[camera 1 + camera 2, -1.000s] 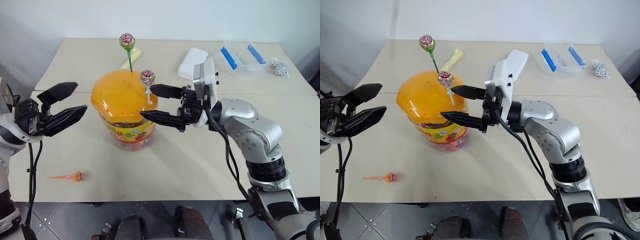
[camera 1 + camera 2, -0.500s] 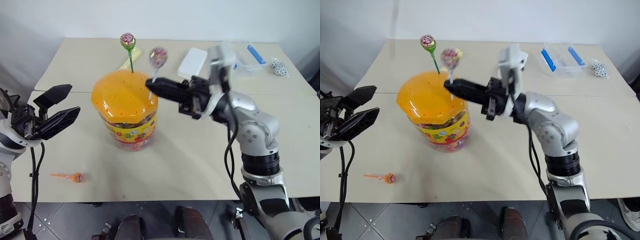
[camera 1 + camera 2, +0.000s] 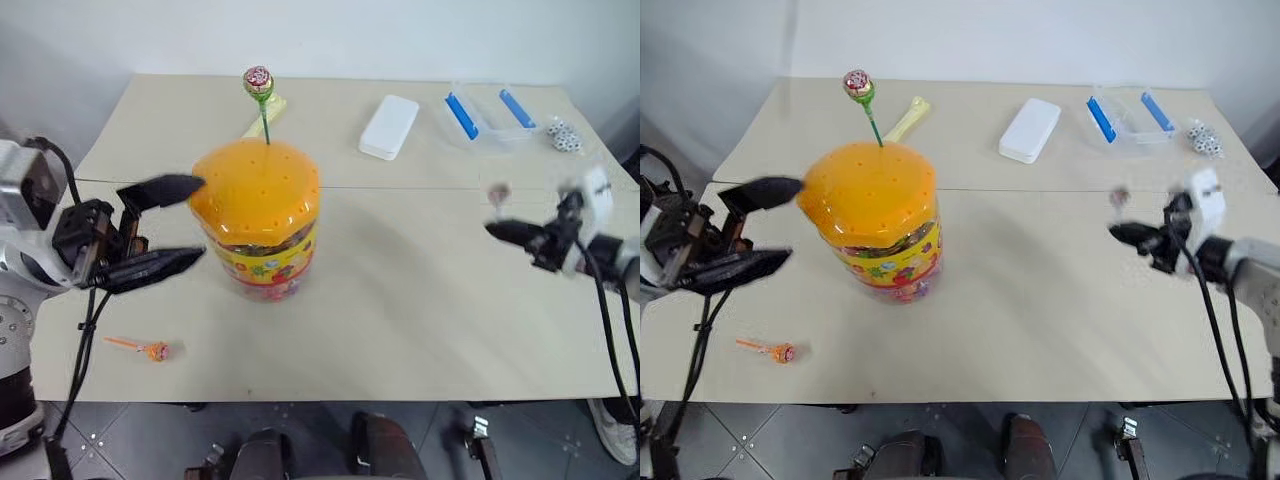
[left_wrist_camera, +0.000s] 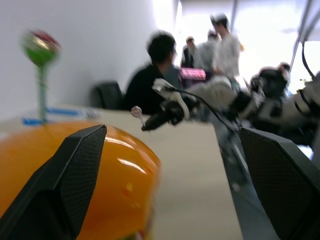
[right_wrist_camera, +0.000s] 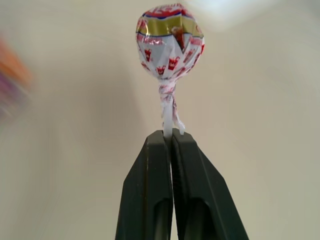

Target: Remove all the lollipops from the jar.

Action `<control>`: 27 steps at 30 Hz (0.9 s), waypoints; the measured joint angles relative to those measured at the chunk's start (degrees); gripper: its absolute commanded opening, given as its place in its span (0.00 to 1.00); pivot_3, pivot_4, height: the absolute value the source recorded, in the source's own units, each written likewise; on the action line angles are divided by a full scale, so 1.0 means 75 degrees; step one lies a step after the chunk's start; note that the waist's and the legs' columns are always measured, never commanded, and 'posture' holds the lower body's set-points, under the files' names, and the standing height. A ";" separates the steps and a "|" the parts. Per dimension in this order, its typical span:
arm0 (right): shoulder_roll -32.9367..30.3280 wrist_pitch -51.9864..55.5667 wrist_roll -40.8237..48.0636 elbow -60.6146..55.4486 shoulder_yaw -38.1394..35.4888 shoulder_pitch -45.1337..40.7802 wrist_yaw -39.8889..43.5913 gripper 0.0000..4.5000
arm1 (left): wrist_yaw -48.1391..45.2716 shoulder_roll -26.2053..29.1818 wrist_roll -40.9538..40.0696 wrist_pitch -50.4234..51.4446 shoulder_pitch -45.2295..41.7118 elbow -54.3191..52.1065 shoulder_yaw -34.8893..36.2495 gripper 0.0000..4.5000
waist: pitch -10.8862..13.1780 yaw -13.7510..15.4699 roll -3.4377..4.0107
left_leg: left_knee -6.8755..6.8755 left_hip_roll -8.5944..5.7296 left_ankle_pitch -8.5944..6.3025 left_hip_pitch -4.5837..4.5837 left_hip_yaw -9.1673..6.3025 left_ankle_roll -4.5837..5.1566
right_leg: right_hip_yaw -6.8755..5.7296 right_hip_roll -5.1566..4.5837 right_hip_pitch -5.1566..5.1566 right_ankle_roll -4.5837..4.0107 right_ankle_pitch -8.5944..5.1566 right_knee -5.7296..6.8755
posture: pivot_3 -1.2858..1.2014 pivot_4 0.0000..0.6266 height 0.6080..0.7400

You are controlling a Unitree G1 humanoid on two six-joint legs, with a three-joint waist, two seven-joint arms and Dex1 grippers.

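The jar (image 3: 258, 215), a clear cylinder with a domed orange lid, stands left of the table's middle. A green-sticked lollipop (image 3: 258, 82) stands upright in the lid's far side. An orange-sticked lollipop (image 3: 145, 349) lies on the table near the front left edge. My right gripper (image 3: 502, 230) hovers over the table's right side, far from the jar. It is shut on the white stick of a swirl-wrapped lollipop (image 5: 170, 40), which points up from its tips. My left gripper (image 3: 792, 222) is open just left of the jar, its upper finger beside the lid.
At the back of the table lie a white rectangular case (image 3: 390, 126), a clear flat box with blue clips (image 3: 485, 112) and small black-and-white beads (image 3: 560, 133). A pale yellowish object (image 3: 908, 117) lies behind the jar. People (image 4: 160, 70) stand in the room's background.
My right gripper shut on the white-sticked lollipop, lifted it out of the lid and swung far to the right and lower. My left gripper moved right, close to the jar.
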 measured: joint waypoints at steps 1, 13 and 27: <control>-0.0224 -0.0028 -0.0312 0.0005 0.0199 0.0269 -0.0004 0.01 | -0.0198 0.0150 0.0181 -0.0081 0.0081 0.0030 -0.0043 1.00 | 0.0000 -0.0014 0.0003 | 0.0000 0.0000 0.0004 0.0001 0.0005 -0.0003 | 0.0005 0.0001 0.0000 -0.0002 -0.0001 -0.0005 | 0.52 0.24 1.00; -0.0778 -0.0643 -0.1733 0.0881 0.0897 0.1305 0.0847 0.45 | -0.1408 0.0796 0.1104 -0.0730 0.0365 0.1147 0.0105 1.00 | 0.0000 -0.0027 0.0002 | -0.0003 0.0012 0.0006 -0.0002 0.0008 -0.0009 | 0.0007 0.0008 -0.0010 -0.0005 -0.0003 -0.0006 | 0.52 0.24 1.00; 0.2102 -0.1796 0.0698 0.0220 0.0435 -0.3057 0.2129 0.89 | 0.0960 -0.0570 -0.0026 -0.0037 0.0493 0.1643 0.1509 1.00 | 0.0004 -0.0147 0.0014 | -0.0001 0.0025 0.0008 0.0009 -0.0019 -0.0019 | 0.0021 0.0010 -0.0046 -0.0011 -0.0003 0.0058 | 0.52 0.24 1.00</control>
